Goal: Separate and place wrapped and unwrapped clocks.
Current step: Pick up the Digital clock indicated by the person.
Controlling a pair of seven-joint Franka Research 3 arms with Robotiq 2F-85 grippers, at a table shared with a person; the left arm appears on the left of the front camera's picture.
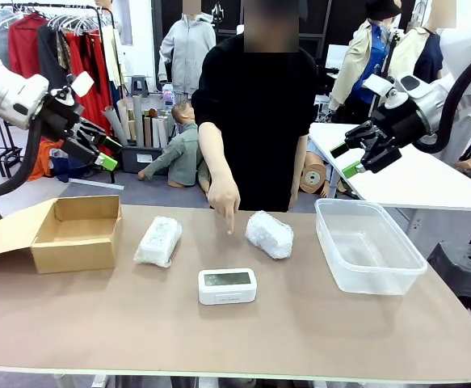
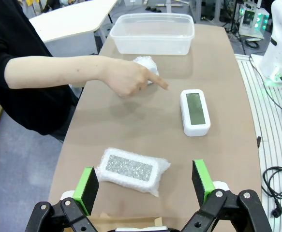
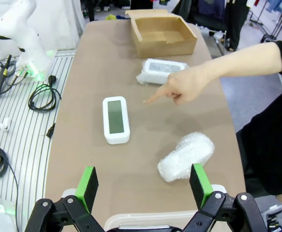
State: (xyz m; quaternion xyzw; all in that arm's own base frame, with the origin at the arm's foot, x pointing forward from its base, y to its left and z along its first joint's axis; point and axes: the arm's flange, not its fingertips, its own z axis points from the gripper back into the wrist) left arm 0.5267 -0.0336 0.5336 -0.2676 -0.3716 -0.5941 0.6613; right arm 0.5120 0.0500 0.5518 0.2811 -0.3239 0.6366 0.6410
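A bare white digital clock (image 1: 227, 285) with a grey-green screen lies at the table's front middle, also seen as the clock (image 2: 195, 111) and the clock (image 3: 115, 119). A flat rectangular wrapped bundle (image 1: 159, 240) lies left of it, near the box; a rounder wrapped bundle (image 1: 269, 234) lies to its right. The person's hand (image 1: 224, 200) points down between the two bundles. My left gripper (image 1: 104, 153) hangs open high above the box. My right gripper (image 1: 345, 159) is open too, up above the plastic tub. Both hold nothing.
An open cardboard box (image 1: 75, 233) stands at the table's left end. A clear plastic tub (image 1: 367, 244) stands at the right end. The person stands at the far edge. A second white table (image 1: 413, 174) is behind on the right.
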